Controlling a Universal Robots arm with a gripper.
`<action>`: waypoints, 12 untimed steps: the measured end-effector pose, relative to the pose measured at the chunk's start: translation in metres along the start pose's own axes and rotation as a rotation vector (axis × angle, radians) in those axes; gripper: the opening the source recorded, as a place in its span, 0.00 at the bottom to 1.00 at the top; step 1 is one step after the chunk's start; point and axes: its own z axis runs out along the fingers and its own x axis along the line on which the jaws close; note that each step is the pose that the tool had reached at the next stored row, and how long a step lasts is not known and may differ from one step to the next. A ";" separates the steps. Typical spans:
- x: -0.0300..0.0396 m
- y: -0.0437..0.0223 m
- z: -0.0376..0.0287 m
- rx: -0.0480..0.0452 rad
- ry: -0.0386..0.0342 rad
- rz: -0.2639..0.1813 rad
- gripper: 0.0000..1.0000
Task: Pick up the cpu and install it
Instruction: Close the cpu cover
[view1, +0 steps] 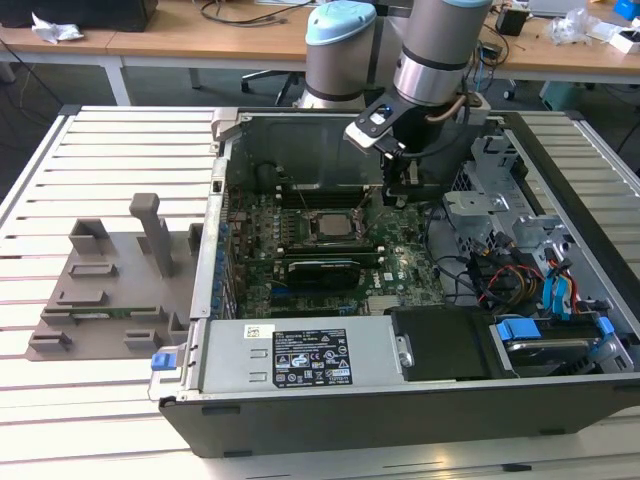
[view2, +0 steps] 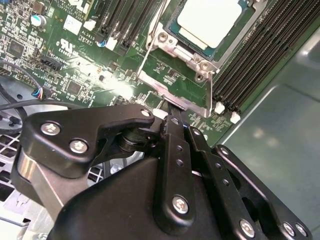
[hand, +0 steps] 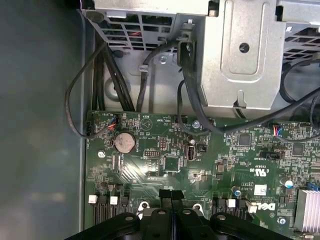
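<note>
A slatted white table (view1: 100, 150) is seen in the exterior view, and on it an open computer case (view1: 400, 420) is laid flat, its side at the exterior view's right running out of the picture. A robot arm (view1: 440, 50), cut off above, is lowered into the case from the far side. A grey moulded tray (view1: 110, 270) is set beside the case at the exterior view's left. Inside the case a silver power supply box (view1: 300, 355) is placed along the near wall, with a green circuit board (view1: 400, 265) behind it. A metal drive cage (hand: 240, 55) and black cables (hand: 75, 100) are shown in the first wrist view. The gripper (view1: 402, 180) is held over the far part of the board, dark against dark, so its fingers cannot be made out there. In the first wrist view its fingertips (hand: 165, 193) are seen pressed together with nothing between them, the body being cut off. A long black card (view1: 322, 268) is seated just in front of the socket frame (view2: 190, 92). The cpu (view1: 328, 226) is lying inside that frame, apart from the gripper. In the second wrist view its pale top (view2: 207, 19) is partly cut off, and whether the latch is locked cannot be told. A coin battery (hand: 124, 142) is mounted on the board
</note>
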 end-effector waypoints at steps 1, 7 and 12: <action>0.0000 -0.0006 0.0000 0.0000 0.0000 0.000 0.11; 0.0004 -0.0083 0.0005 0.0000 0.0000 0.000 0.11; 0.0006 -0.0126 0.0008 0.0000 0.0000 0.000 0.11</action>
